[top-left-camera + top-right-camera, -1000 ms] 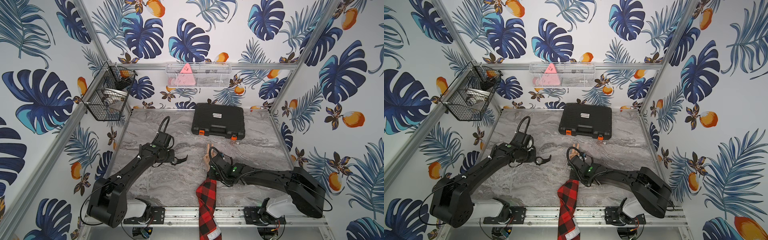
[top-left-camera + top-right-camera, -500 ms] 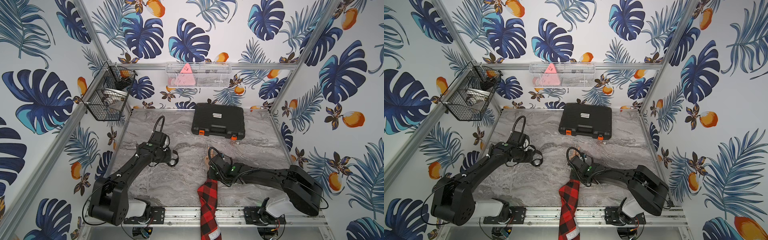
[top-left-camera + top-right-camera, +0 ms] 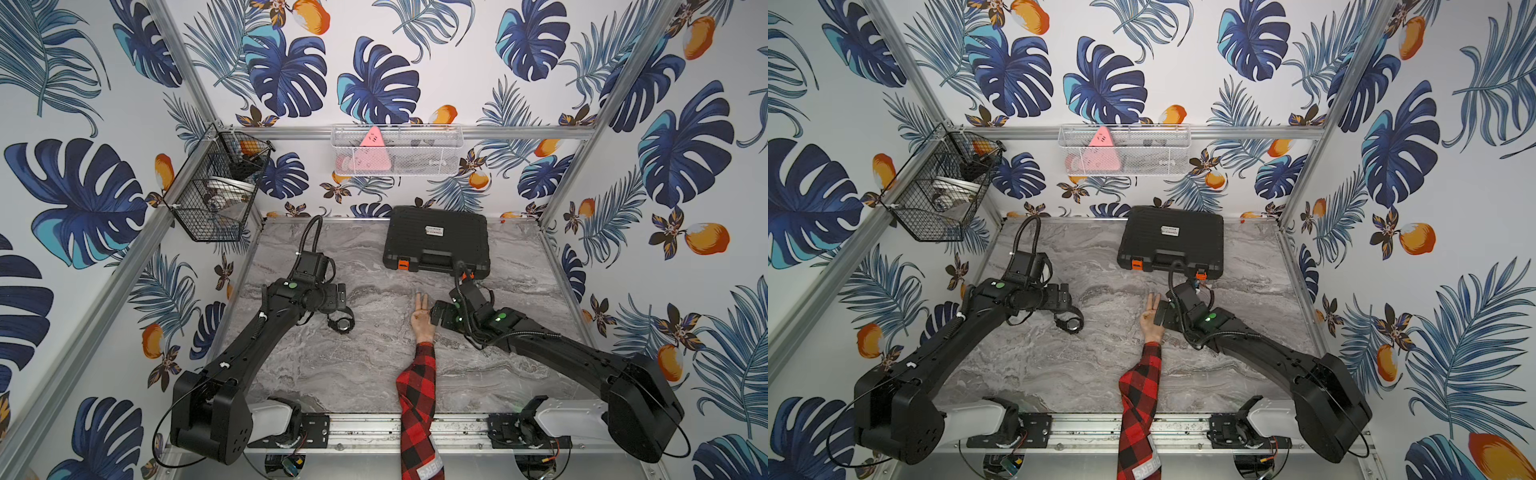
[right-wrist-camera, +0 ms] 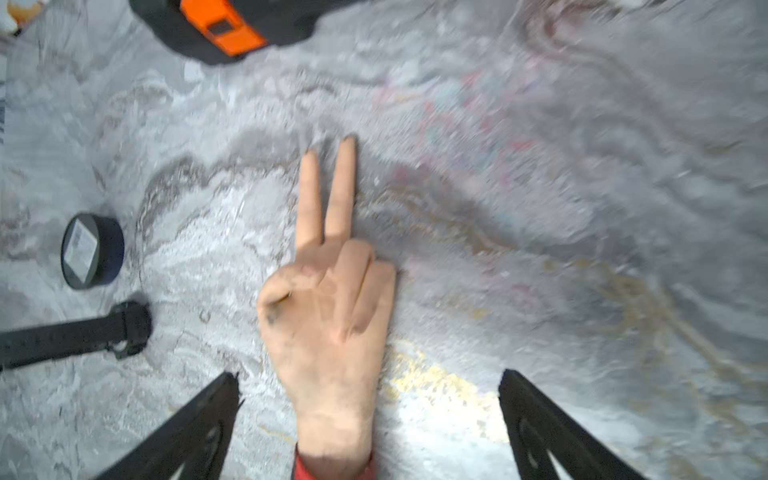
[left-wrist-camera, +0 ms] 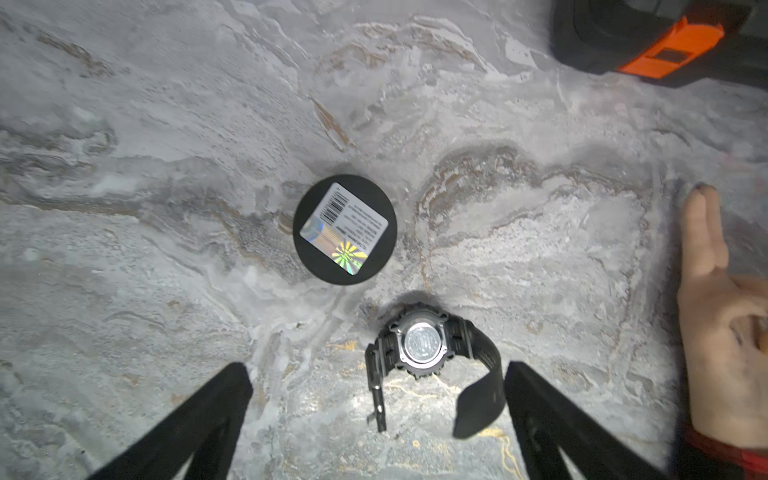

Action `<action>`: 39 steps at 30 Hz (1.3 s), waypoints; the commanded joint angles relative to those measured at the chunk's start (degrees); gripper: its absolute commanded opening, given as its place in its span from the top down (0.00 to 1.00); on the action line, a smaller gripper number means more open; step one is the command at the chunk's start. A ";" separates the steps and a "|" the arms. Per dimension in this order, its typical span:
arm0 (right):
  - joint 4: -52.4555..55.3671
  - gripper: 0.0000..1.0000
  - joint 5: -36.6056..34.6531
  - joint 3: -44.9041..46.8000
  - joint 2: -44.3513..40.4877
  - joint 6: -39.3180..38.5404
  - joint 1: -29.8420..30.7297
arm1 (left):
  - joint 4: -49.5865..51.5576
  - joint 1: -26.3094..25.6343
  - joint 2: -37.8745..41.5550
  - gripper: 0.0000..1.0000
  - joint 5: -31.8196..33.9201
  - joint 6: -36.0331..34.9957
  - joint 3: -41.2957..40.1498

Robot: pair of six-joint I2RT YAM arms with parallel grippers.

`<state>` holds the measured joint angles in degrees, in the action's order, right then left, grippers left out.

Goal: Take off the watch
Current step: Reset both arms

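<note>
The watch (image 5: 422,347) lies loose on the marble table with its case back up and its strap undone. In both top views it sits left of centre (image 3: 341,323) (image 3: 1070,323). My left gripper (image 5: 376,386) hangs open just above it, one finger on each side, touching nothing. A mannequin hand (image 4: 332,299) in a red plaid sleeve (image 3: 417,399) rests palm up with two fingers stretched out and a bare wrist. My right gripper (image 4: 369,380) is open over that wrist and holds nothing. The watch strap (image 4: 75,336) shows beside the hand.
A flat black disc with a barcode label (image 5: 345,229) lies close to the watch. A black tool case with orange latches (image 3: 436,241) stands at the back. A black wire basket (image 3: 216,191) and a white mesh basket (image 3: 397,151) hang on the walls.
My left gripper let the watch go onto the table. My right gripper came off the hand and drew back to the right. Both opened.
</note>
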<state>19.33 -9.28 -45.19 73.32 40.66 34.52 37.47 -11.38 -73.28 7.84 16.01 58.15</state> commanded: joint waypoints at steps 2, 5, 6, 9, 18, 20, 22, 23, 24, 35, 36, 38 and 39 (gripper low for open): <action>2.45 0.00 -0.90 -1.08 -1.50 -13.18 -8.04 | -7.73 0.15 0.10 0.01 14.27 3.41 -0.40; 0.69 0.00 -8.29 -0.92 -1.58 -17.70 -13.79 | -12.36 0.13 -1.02 0.01 23.49 4.70 -1.60; -0.43 0.00 -11.51 -0.54 -1.39 -18.36 -14.94 | -14.39 0.13 -1.32 0.01 26.38 4.21 -2.29; -8.38 0.00 -15.68 3.05 -0.34 -23.45 -19.49 | -23.88 0.13 -1.87 0.01 32.97 0.31 -6.89; -36.07 0.00 -20.98 14.52 8.98 -29.37 -31.02 | -56.28 0.13 -1.70 0.01 34.90 -4.60 -28.12; -38.02 0.00 -20.64 16.27 6.97 -30.15 -32.04 | -65.54 0.13 -2.03 0.01 33.50 -6.64 -33.56; -45.72 0.00 -18.53 20.54 4.67 -30.77 -32.90 | -74.38 0.19 -3.13 0.01 31.64 -7.55 -38.19; -46.63 0.00 -16.63 21.39 3.87 -30.52 -33.39 | -78.48 0.13 -3.57 0.01 31.67 -9.13 -39.48; -47.55 0.00 -14.55 21.88 3.26 -30.89 -33.78 | -79.75 0.13 -3.35 0.01 28.48 -9.92 -40.19; -68.27 0.00 -0.46 25.40 9.82 -31.62 -37.89 | -117.91 0.21 -20.22 0.01 17.69 -19.16 -47.85; -72.30 0.00 0.53 26.44 11.51 -31.87 -38.33 | -115.62 0.29 -19.76 0.01 16.53 -18.74 -47.56; -81.05 0.00 0.98 28.34 16.39 -31.70 -38.89 | -114.00 0.44 -21.75 0.01 16.27 -18.87 -45.75; -85.58 0.00 2.18 29.16 19.48 -31.82 -39.20 | -115.41 0.56 -24.07 0.01 16.64 -19.58 -44.75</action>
<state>-53.63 -11.00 -17.32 88.79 9.72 -4.21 -71.02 -11.05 -94.65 27.11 -1.54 12.01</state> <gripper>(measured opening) 0.998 0.990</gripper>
